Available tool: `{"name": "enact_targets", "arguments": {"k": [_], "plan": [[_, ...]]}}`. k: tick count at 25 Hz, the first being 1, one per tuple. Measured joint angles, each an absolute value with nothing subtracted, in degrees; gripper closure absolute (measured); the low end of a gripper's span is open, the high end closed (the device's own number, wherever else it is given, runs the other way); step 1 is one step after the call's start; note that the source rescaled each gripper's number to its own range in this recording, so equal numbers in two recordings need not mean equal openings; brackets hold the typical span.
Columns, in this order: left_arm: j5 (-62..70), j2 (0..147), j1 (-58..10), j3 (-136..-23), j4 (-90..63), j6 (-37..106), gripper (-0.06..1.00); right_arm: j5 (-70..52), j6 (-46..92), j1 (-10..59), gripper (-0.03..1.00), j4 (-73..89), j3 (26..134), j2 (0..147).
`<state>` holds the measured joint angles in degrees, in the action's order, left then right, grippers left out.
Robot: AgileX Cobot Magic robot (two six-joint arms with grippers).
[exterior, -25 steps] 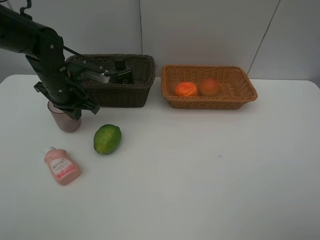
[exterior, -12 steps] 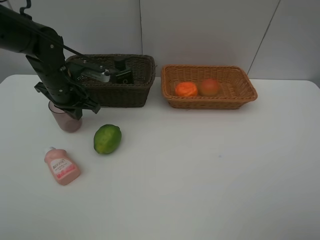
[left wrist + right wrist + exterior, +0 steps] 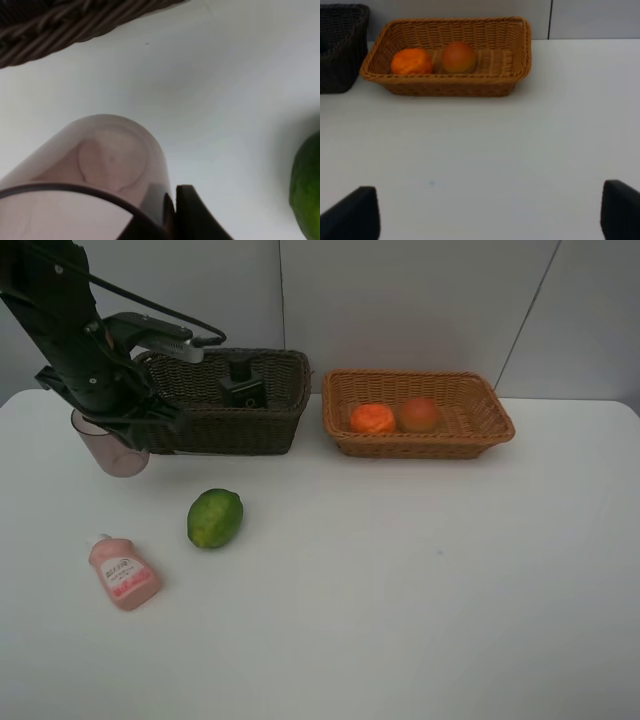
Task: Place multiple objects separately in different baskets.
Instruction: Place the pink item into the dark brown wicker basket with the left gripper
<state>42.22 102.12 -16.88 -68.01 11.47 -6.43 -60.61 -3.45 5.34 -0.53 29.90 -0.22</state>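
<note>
Exterior high view: mauve cup [image 3: 108, 450] tilted, mouth toward the upper left, base toward the lower right. Left gripper [image 3: 171, 209] pinches its rim. Right gripper [image 3: 485, 212] spread.

Left arm [image 3: 62, 325]: black, reaching in from the upper left corner of the exterior view, bending down at the elbow; a thin cable [image 3: 150, 308] runs along it.
Left wrist: turned downward, the gripper hanging below it.
Left gripper [image 3: 128, 426]: closed, jaws pinching the rim wall of the mauve cup [image 3: 108, 448].
Left grip detail: the outer finger [image 3: 196, 218] is pressed flat against the cup's wall; the inner one is mostly hidden.
Right arm: outside the exterior view.
Right gripper [image 3: 486, 212]: jaws spread wide with nothing between; the black fingertips [image 3: 351, 214] stand far apart.
</note>
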Motion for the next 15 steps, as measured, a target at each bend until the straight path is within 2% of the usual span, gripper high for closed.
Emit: {"name": "enact_targets", "arguments": {"k": [5, 15], "plan": [[53.1, 101.9, -16.9, -77.6, 8.4, -6.4, 0.94, -60.6, -3.5, 5.3, 0.1, -0.5, 29.9, -0.2], [54.9, 108.6, -16.8, -96.8, 5.2, -6.4, 0.94, -60.6, -3.5, 5.3, 0.1, -0.5, 29.9, -0.2]]}}
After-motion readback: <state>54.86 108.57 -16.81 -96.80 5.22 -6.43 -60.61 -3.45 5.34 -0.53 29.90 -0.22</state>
